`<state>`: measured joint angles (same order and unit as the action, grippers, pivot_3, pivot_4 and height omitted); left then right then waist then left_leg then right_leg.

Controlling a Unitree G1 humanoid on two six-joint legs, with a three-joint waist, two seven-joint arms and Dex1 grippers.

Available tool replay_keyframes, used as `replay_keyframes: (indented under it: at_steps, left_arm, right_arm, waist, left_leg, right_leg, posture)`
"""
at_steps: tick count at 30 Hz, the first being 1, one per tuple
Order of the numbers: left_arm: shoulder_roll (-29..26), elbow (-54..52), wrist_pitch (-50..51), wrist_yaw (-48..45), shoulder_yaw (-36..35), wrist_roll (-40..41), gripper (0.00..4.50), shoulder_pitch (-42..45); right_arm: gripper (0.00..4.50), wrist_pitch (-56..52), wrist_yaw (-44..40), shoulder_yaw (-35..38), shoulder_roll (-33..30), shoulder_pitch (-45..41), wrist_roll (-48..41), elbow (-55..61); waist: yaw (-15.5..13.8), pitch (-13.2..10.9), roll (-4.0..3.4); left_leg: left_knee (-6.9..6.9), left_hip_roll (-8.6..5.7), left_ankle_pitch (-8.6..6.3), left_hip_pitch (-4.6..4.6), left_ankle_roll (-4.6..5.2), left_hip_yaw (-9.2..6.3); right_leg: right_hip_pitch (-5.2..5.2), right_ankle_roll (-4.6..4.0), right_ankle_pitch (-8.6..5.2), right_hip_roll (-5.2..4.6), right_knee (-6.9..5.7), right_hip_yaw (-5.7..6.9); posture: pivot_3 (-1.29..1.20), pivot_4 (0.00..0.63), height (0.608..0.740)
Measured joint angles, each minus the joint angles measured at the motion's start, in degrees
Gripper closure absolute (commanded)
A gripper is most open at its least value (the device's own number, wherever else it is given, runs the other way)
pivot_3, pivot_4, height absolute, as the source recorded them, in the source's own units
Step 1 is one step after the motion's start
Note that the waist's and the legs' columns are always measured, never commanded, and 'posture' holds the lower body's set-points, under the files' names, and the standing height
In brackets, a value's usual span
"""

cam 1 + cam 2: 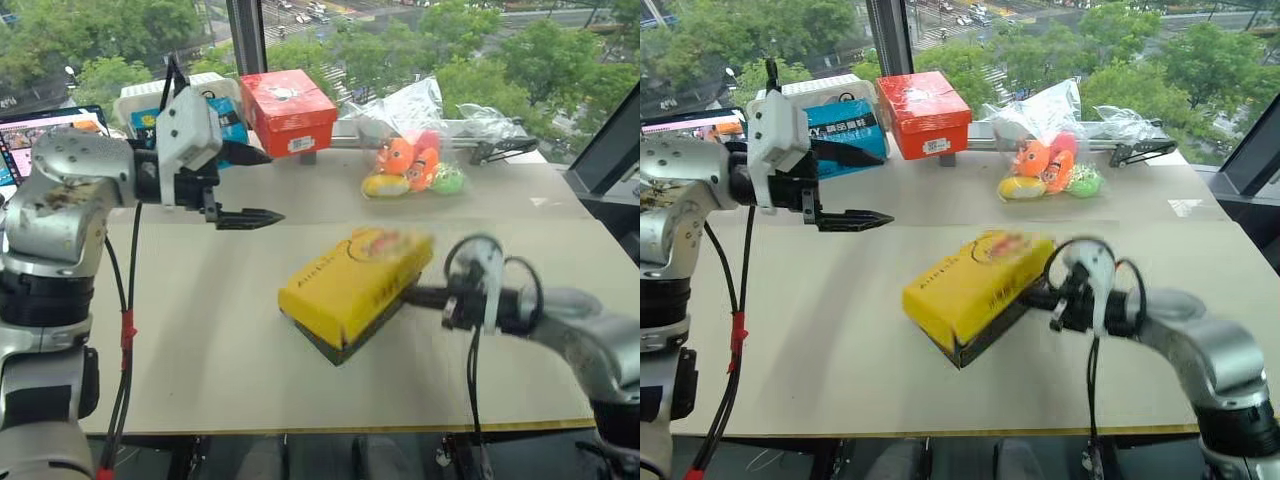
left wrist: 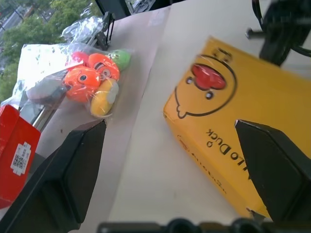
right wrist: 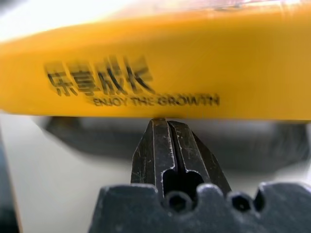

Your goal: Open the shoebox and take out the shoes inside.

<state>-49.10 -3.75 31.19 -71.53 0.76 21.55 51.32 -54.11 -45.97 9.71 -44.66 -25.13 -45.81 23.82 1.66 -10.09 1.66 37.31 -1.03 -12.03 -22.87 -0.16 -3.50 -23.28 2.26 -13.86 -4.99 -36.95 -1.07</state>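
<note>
The yellow shoebox (image 1: 355, 285) with the duck face lies slanted in the middle of the table, lid down. The shoes are hidden inside it. My right gripper (image 1: 410, 295) is shut, and its joined fingertips (image 3: 159, 124) press at the lower rim of the yellow lid on the box's right side, just above the dark base. My left gripper (image 1: 250, 187) hangs open well above the table, up and to the left of the box, with nothing between its fingers. In the left wrist view the shoebox (image 2: 243, 126) lies beyond the spread fingers (image 2: 73, 170).
A red box (image 1: 288, 110) and a blue box (image 1: 845, 135) stand at the back left. A clear bag of orange and yellow toys (image 1: 410, 165) lies at the back centre. A screen (image 1: 40, 140) sits at the far left. Bare tabletop (image 1: 200, 330) surrounds the shoebox.
</note>
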Motion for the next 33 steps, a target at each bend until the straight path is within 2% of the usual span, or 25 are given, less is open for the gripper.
replay_keyframes:
  at_steps: [3, 6, 11, 13, 15, 19, 25, 31, 33]
  left_arm:
    - [-0.53, -0.53, 0.19, 0.95, -0.74, 0.26, 0.00, -1.06]
    - [-0.95, -1.62, 0.28, 1.70, -1.50, 0.86, 0.00, -1.61]
    - [-2.29, -4.46, 1.98, 3.22, -2.69, 1.84, 0.00, -2.92]
    - [-3.14, -6.41, 3.50, 3.95, -4.09, 3.33, 0.00, -3.22]
    - [-4.62, -8.69, 6.12, 4.67, -6.17, 5.42, 0.00, -4.11]
    - [-8.13, -11.25, 9.24, 5.84, -9.75, 7.73, 0.00, -6.80]
    - [-9.59, -13.44, 10.89, 7.12, -11.02, 9.43, 0.00, -9.37]
    - [-10.46, -14.06, 10.24, 6.32, -8.93, 9.45, 0.00, -12.77]
    - [-11.01, -12.64, 8.40, 5.38, -5.70, 7.09, 0.00, -15.85]
  right_arm:
    - [4.47, -0.37, 0.40, -0.78, 1.75, -8.06, -1.01, -2.44]
    - [4.47, 1.35, -0.10, -6.10, 4.28, -15.12, 2.05, -6.74]
    - [4.47, 12.04, -2.86, -17.18, 14.65, -27.48, 12.98, -24.07]
    - [4.47, 18.32, -4.01, -20.69, 18.47, -31.18, 18.27, -32.73]
    - [4.47, 24.28, -3.89, -23.32, 21.58, -34.07, 23.96, -42.38]
    - [4.47, 28.90, -3.96, -25.23, 24.58, -35.70, 30.13, -51.18]
    - [4.47, 28.37, -7.66, -25.06, 23.05, -35.33, 31.68, -46.96]
    - [4.47, 18.30, -14.42, -22.08, 13.75, -33.85, 26.37, -29.32]
    - [3.92, 17.00, -16.42, -21.92, 10.50, -33.41, 25.94, -24.05]
  waist:
    - [-0.07, -0.04, 0.06]
    - [0.03, -0.04, 0.06]
    - [0.99, -0.05, 0.06]
    - [0.97, -0.05, 0.06]
    - [1.00, -0.05, 0.07]
    - [0.88, -0.06, 0.05]
    - [0.76, -0.08, 0.03]
    - [0.82, -0.09, 0.01]
    - [1.04, -0.09, 0.02]
  left_leg:
    - [0.01, -0.01, 0.00, -0.03, 0.00, 0.02]
    - [0.00, -0.01, 0.00, -0.04, 0.00, 0.03]
    - [-0.01, -0.01, 0.00, -0.08, 0.00, 0.14]
    - [-0.01, -0.01, 0.01, -0.32, -0.01, 0.16]
    - [0.00, -0.02, 0.03, -0.57, -0.03, 0.22]
    - [-0.01, -0.02, 0.03, -0.74, -0.04, 0.20]
    - [0.12, -0.04, 0.04, -0.71, -0.05, 0.19]
    - [0.11, -0.03, 0.03, -0.62, -0.04, 0.22]
    - [0.11, -0.01, 0.03, -0.56, -0.04, 0.27]
  right_leg:
    - [-0.03, -0.09, 0.05, -0.01, 0.02, 0.00]
    - [-0.09, -0.10, 0.06, -0.01, -0.01, 0.00]
    - [-0.29, -0.15, 0.09, 0.01, -0.15, -0.12]
    - [-0.66, -0.16, 0.10, 0.01, -0.24, -0.15]
    - [-0.98, -0.19, 0.14, 0.01, -0.31, -0.24]
    - [-1.11, -0.19, 0.15, 0.00, -0.45, -0.24]
    - [-1.09, -0.17, 0.16, 0.00, -0.66, -0.23]
    - [-1.05, -0.16, 0.15, 0.00, -0.67, -0.25]
    - [-1.05, -0.16, 0.15, 0.02, -0.63, -0.28]
  posture:
    - [0.00, 0.150, 0.740]
    - [0.00, 0.150, 0.740]
    - [0.00, 0.150, 0.740]
    - [0.00, 0.150, 0.740]
    - [0.00, 0.150, 0.740]
    - [0.00, 0.150, 0.740]
    - [0.00, 0.150, 0.740]
    - [0.00, 0.150, 0.740]
    - [0.00, 0.150, 0.740]
